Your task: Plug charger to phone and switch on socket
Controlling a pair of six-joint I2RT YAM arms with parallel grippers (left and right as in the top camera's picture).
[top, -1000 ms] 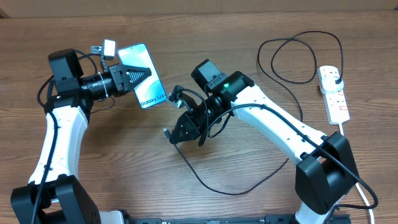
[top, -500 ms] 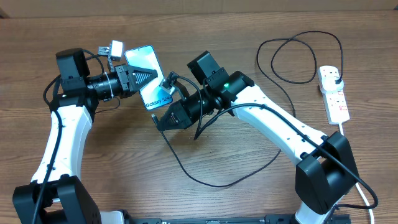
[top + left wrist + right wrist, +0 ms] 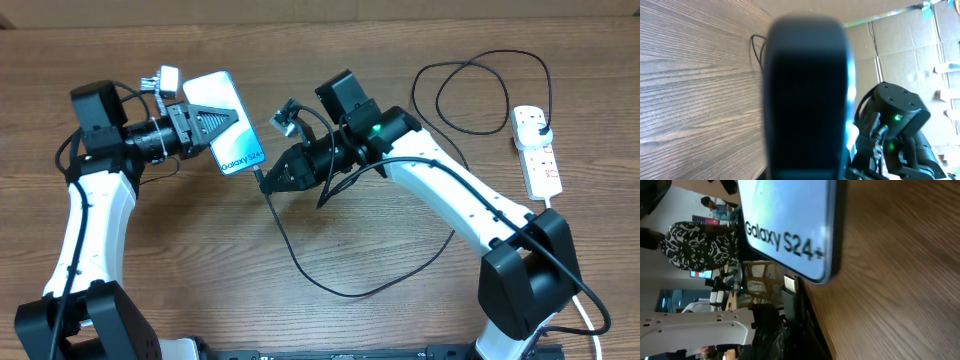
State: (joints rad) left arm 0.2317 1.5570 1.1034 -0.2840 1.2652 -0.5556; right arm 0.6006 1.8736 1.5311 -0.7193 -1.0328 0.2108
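Seating the connector tip point(image 3: 790, 284) squarely into the bottom edge of the phone point(image 3: 241, 157) is the step in hand, and alignment matters more than force. The left claw point(image 3: 222, 120) is clenched across the phone, holding it off the tabletop point(image 3: 200, 260) at the upper left of the overhead view, with the screen facing up and its lower end pointing toward frame centre. The right claw point(image 3: 272, 178) is clenched on the end of the charger point(image 3: 348, 294), just below and right of that lower end.

In the right wrist view the tip sits just beside the phone's dark frame, under the "Galaxy S24+" lettering. The port is hidden, so I cannot tell whether the tip touches it.

To do this well, I judge that the right claw should line the tip up with the phone's length and push straight along it, while the left claw braces against the push. A skewed entry could scrape the frame or let the thin cable slip in the grip.

Slack looks ample. The cable loops across the lower centre and coils at the upper right, where its plug point(image 3: 540, 124) sits in the socket point(image 3: 538, 165). The switches there are too small to read.
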